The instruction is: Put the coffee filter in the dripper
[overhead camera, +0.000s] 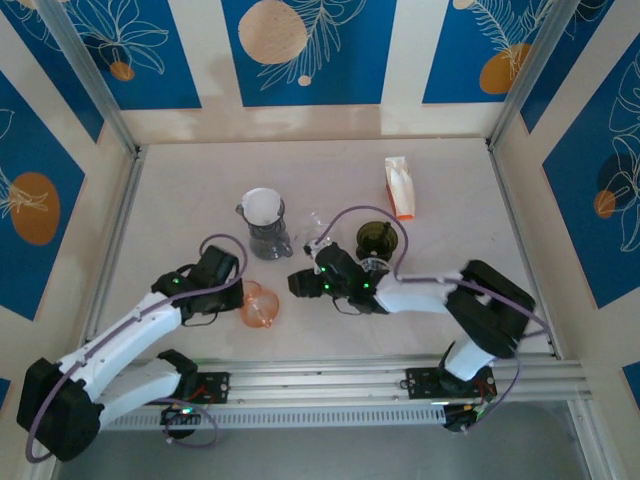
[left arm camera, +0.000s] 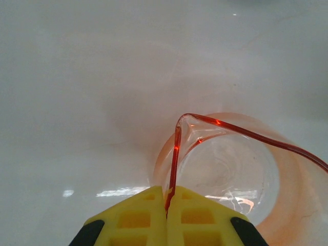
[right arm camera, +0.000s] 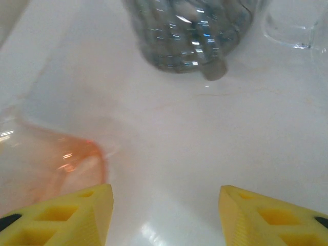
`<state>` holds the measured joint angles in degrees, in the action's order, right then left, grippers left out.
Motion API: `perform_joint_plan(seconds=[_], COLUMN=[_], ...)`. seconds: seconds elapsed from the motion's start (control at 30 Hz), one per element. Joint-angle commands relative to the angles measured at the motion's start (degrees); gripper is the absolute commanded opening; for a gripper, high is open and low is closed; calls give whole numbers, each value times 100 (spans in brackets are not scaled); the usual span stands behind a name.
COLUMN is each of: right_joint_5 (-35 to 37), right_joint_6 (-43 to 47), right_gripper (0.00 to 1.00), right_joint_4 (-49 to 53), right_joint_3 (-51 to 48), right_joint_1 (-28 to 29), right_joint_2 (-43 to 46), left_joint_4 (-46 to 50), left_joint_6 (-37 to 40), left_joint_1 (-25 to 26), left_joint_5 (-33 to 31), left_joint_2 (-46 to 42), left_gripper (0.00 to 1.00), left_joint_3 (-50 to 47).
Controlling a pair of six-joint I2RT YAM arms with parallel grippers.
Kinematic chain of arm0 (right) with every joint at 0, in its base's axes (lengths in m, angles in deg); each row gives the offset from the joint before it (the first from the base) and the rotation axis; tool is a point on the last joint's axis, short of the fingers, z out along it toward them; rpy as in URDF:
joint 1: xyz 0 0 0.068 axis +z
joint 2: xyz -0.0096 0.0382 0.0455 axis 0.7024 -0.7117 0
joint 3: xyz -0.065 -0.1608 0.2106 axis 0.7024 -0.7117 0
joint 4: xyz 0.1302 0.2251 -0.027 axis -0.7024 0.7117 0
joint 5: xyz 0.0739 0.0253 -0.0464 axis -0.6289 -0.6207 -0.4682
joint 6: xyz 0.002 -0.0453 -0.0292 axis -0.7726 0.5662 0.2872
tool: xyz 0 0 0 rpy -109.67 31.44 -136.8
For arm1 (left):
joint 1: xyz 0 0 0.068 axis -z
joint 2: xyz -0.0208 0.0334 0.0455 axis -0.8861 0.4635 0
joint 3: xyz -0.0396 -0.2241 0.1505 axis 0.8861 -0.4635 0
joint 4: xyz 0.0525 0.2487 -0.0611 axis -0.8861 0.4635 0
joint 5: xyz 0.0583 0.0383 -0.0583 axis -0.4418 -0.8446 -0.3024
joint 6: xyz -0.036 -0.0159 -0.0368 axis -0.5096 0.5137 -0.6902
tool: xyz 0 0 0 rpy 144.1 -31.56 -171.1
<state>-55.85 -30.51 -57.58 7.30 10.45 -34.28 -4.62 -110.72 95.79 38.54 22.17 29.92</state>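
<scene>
The transparent orange jug (overhead camera: pixel 259 306) sits on the table in front of the left arm. My left gripper (overhead camera: pixel 236 296) is shut on its thin rim (left arm camera: pixel 177 154), which runs up between the yellow pads (left arm camera: pixel 148 215). The white coffee filter (overhead camera: pixel 262 205) rests in the mouth of a grey glass vessel (overhead camera: pixel 268 236) farther back. My right gripper (overhead camera: pixel 298 283) is open just right of the jug, with bare table between its fingers (right arm camera: pixel 77 215). In the right wrist view the jug (right arm camera: pixel 46 159) lies at the left and the grey vessel (right arm camera: pixel 189 36) is ahead.
A dark green cup (overhead camera: pixel 377 240) stands behind the right forearm, with a clear glass (overhead camera: pixel 318 236) beside it. A white and orange packet (overhead camera: pixel 399 187) lies at the back right. The aluminium rail (overhead camera: pixel 330 380) runs along the near edge.
</scene>
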Motion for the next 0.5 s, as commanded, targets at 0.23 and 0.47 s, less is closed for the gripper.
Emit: perform_joint_plan(seconds=[0.23, 0.47], right_joint_5=[1767, 2336], right_joint_6=[-773, -1694], right_gripper=[59, 58], right_joint_4=[2910, 5268], right_joint_3=[-700, -330], right_joint_1=[-10, -254], right_joint_2=[2984, 3551], left_joint_4=[-610, -488], left_joint_6=[-103, 323], left_joint_1=[1437, 2132], left_joint_5=[-712, -874], left_joint_2=[1231, 2051], left_gripper=[0, 0], left_joint_3=[929, 1491])
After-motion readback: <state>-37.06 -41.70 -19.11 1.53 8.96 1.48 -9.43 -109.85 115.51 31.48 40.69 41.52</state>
